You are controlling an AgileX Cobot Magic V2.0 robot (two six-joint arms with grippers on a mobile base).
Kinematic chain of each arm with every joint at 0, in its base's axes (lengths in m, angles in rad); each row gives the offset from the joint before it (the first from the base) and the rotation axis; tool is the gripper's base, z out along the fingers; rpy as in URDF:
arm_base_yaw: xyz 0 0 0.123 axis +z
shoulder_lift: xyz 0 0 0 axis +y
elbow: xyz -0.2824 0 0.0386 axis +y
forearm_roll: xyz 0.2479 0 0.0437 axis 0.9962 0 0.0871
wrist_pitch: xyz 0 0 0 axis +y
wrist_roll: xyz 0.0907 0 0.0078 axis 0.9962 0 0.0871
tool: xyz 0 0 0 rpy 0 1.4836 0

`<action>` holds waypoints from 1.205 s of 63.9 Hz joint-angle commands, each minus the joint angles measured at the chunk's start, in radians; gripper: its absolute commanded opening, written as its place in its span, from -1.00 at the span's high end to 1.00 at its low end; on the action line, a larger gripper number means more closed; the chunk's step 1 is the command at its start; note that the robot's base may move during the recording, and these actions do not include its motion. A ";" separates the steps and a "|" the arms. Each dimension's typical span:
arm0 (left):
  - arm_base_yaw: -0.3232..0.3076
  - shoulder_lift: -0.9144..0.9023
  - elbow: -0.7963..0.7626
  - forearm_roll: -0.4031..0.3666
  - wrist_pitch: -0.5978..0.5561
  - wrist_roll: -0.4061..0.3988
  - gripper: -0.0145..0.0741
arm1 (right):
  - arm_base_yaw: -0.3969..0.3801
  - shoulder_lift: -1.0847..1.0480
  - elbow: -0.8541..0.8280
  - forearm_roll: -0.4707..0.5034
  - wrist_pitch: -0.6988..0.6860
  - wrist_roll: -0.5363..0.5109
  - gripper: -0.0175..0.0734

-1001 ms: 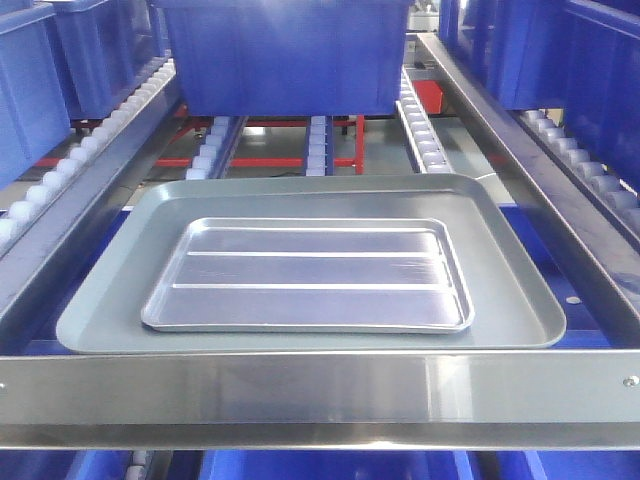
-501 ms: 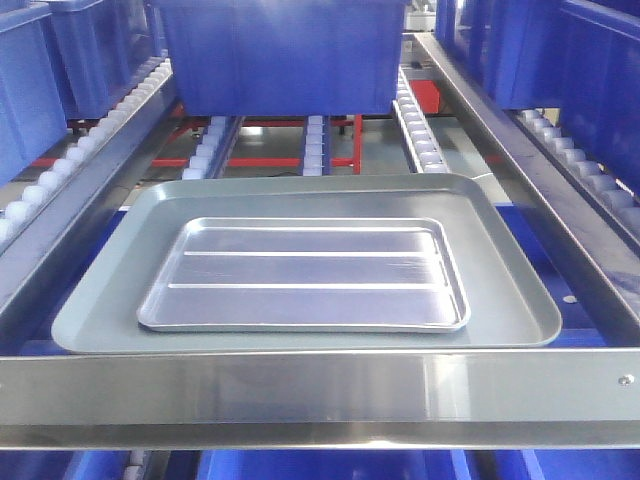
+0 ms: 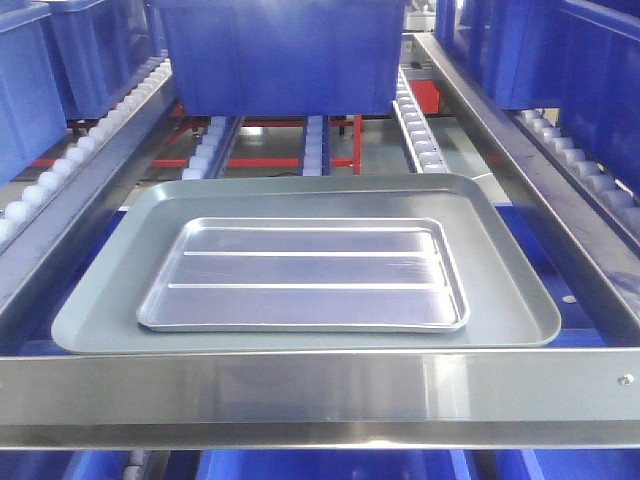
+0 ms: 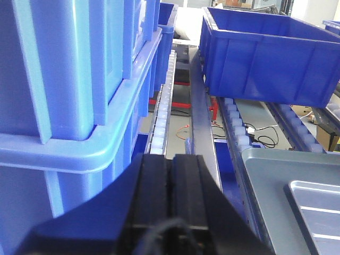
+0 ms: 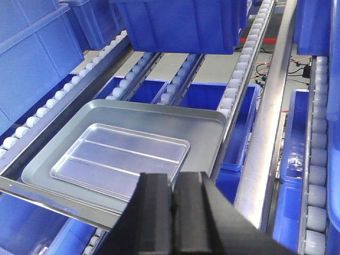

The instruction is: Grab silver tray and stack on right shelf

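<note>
So the silver tray [image 3: 303,275] is just sitting flat inside the bigger dull grey tray [image 3: 90,310], on the roller shelf [image 3: 320,385] behind its front bar. Both sets of fingers, left [image 4: 171,180] and right [image 5: 173,199], are pressed together holding nothing, well clear of it.

blue bins [image 3: 285,55] | red frame [image 3: 300,125] | floor cables [image 4: 260,133]

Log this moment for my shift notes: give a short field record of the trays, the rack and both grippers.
silver tray: lies flat inside the grey tray, untouched
grey tray: on the roller shelf, behind its front bar
blue bin: farther up the same rollers
left gripper: shut, empty, beside stacked blue bins
right gripper: shut, empty, clear of the grey tray's near corner
</note>
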 commanded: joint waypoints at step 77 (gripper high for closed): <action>0.001 -0.013 0.019 -0.008 -0.090 0.005 0.90 | -0.565 -0.175 0.472 0.187 -0.645 -0.277 0.47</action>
